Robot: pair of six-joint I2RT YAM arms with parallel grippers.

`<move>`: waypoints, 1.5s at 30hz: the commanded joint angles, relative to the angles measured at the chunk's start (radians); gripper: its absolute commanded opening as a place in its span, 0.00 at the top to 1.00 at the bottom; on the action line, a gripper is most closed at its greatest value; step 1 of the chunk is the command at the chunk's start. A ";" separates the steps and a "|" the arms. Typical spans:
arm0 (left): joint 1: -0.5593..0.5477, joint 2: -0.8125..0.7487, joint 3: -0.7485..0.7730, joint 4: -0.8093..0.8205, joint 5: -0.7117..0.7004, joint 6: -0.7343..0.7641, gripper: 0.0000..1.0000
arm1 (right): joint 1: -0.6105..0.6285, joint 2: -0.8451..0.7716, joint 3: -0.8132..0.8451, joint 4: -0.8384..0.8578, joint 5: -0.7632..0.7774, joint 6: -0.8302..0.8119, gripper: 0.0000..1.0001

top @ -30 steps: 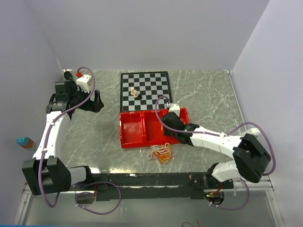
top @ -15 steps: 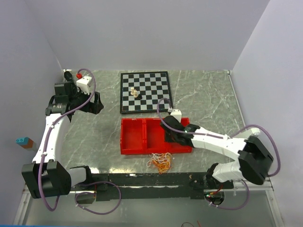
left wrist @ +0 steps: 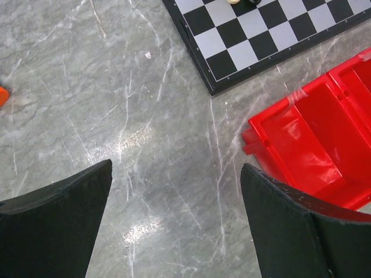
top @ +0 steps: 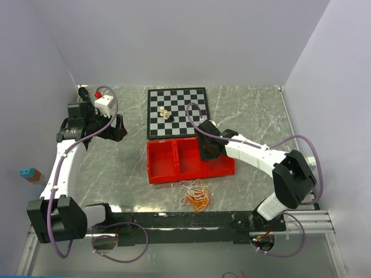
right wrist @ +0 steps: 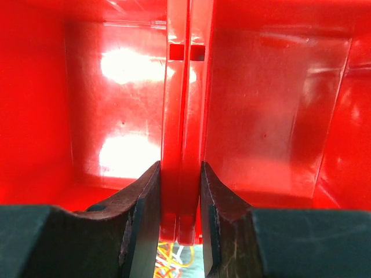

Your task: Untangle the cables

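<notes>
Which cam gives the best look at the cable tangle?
Top external: the whole tangle of cables lies in the open, on the near side of the red tray. Right wrist catches only a few strands past the tray's edge. Left wrist shows none.

This looks like a robotics laboratory, or more exactly a small test cell built for experiments. Two white robot arms, the left arm [top: 61, 165] and the right arm [top: 255, 156], are fixed to a dark mounting bar [top: 174, 220] at the near edge of a table [top: 255, 116] with a grey marble pattern. Plain pale walls [top: 174, 40] close the table on three sides, like a booth. The things on the table are an odd mix, laid out like practice objects: a chessboard [top: 185, 104], a red tray [top: 162, 162] with compartments, and a small heap of thin cables [top: 196, 194].
</notes>
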 commanded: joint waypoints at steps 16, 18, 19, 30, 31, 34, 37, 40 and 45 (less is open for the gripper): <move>0.000 -0.014 -0.004 0.017 0.011 0.007 0.03 | -0.035 0.156 0.150 -0.032 -0.002 0.035 1.00; 0.000 -0.008 0.001 0.014 0.017 0.006 0.03 | -0.032 0.139 0.120 -0.006 -0.003 0.060 0.87; 0.000 -0.005 0.005 0.010 0.023 0.004 0.03 | -0.029 0.124 0.101 0.010 -0.011 0.067 0.73; 0.000 -0.023 0.008 -0.027 0.060 0.013 0.03 | 0.000 -0.078 0.016 0.060 0.044 0.072 0.22; 0.000 -0.031 0.007 -0.030 0.060 0.016 0.03 | 0.008 -0.117 -0.006 0.063 0.049 0.070 0.21; 0.000 -0.048 0.005 -0.065 0.089 0.044 0.03 | 0.056 -0.235 -0.072 0.044 0.075 0.089 0.19; -0.045 -0.074 0.004 -0.174 0.219 0.156 0.03 | 0.121 -0.332 -0.150 0.025 0.052 0.124 0.19; -0.275 -0.124 -0.031 -0.167 0.094 0.138 0.03 | 0.187 -0.393 -0.264 0.017 0.026 0.207 0.20; -0.645 -0.091 -0.045 -0.144 -0.025 0.084 0.03 | 0.229 -0.481 -0.440 0.103 -0.046 0.316 0.25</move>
